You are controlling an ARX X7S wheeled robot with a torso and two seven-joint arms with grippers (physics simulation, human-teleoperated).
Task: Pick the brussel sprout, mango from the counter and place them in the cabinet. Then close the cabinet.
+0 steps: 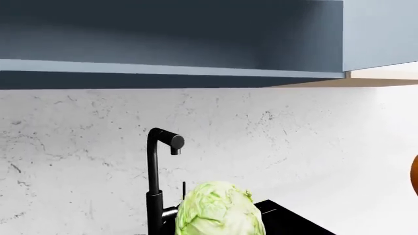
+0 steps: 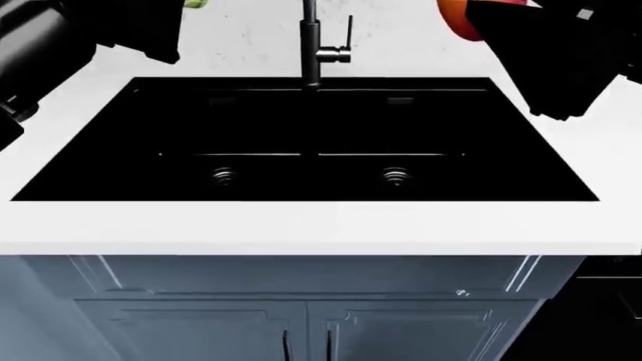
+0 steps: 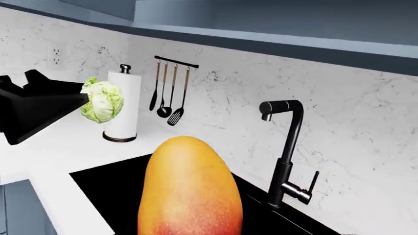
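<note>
The pale green brussel sprout (image 1: 219, 211) fills the low middle of the left wrist view; the fingers holding it are out of frame there. In the right wrist view the sprout (image 3: 103, 101) sits at the tip of my black left gripper (image 3: 83, 100), which is shut on it, raised over the white counter (image 3: 62, 147). The orange-red mango (image 3: 189, 191) stands close in front of the right wrist camera, over the sink. In the head view the mango (image 2: 453, 19) shows at the tip of my right gripper (image 2: 479, 16), which is shut on it. The blue-grey cabinet (image 1: 170, 39) hangs overhead.
A black double-basin sink (image 2: 311, 143) with a tall black faucet (image 2: 313, 45) sits in the counter (image 2: 301, 233). A paper towel roll (image 3: 125, 105) and hanging utensils (image 3: 171, 93) stand against the marbled wall at the left. Base cabinet doors (image 2: 301, 323) are below.
</note>
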